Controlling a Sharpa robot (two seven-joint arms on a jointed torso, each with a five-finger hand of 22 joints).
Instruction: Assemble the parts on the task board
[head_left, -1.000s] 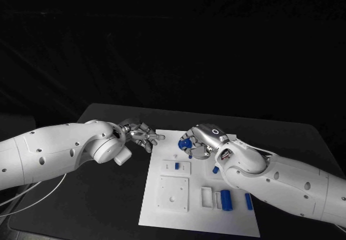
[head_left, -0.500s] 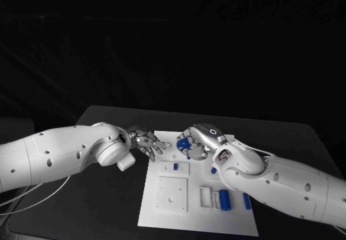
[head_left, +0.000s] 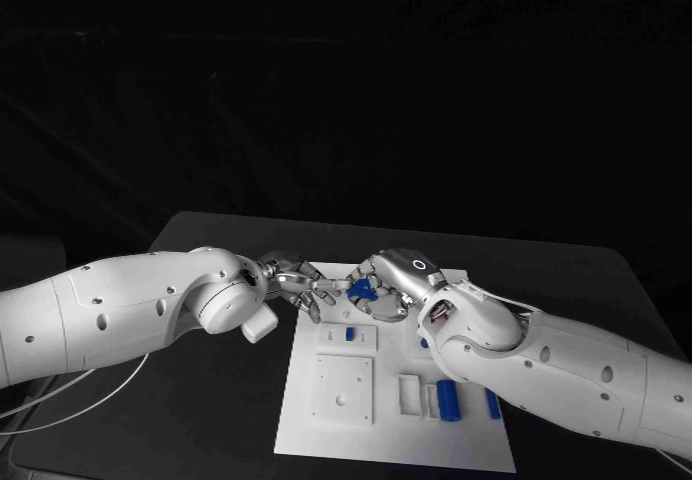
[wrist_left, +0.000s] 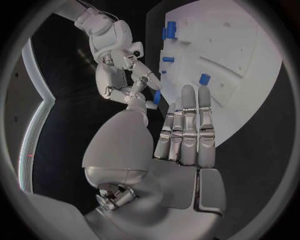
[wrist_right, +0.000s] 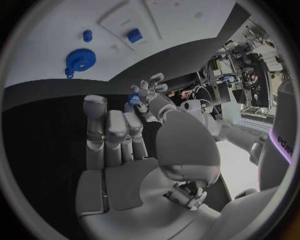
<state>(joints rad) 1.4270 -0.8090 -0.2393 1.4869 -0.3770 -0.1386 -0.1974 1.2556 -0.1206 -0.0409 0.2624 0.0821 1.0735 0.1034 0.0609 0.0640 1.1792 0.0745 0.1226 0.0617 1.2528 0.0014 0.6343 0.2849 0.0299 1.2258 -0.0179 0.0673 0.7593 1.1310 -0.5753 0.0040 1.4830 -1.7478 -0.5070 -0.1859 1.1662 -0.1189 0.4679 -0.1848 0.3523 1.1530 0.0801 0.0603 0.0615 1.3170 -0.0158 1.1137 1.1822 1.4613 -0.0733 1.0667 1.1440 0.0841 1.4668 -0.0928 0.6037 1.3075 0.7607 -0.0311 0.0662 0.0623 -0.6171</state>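
Observation:
The white task board lies mid-table. My right hand hovers over its far edge and pinches a small blue part in its fingertips. The left wrist view shows that right hand and the blue part just past my left thumb. My left hand is beside it with fingers spread, the tips close to the part and holding nothing. In the right wrist view the left hand sits right behind the blue part.
A blue gear, a small peg and a blue block sit on the board. Nearer me lie a long blue cylinder and another blue piece. Black table surrounds the board.
My left hand has moved right, toward the right hand, and its fingertips now nearly meet the blue part. The right hand has shifted slightly left with the part.

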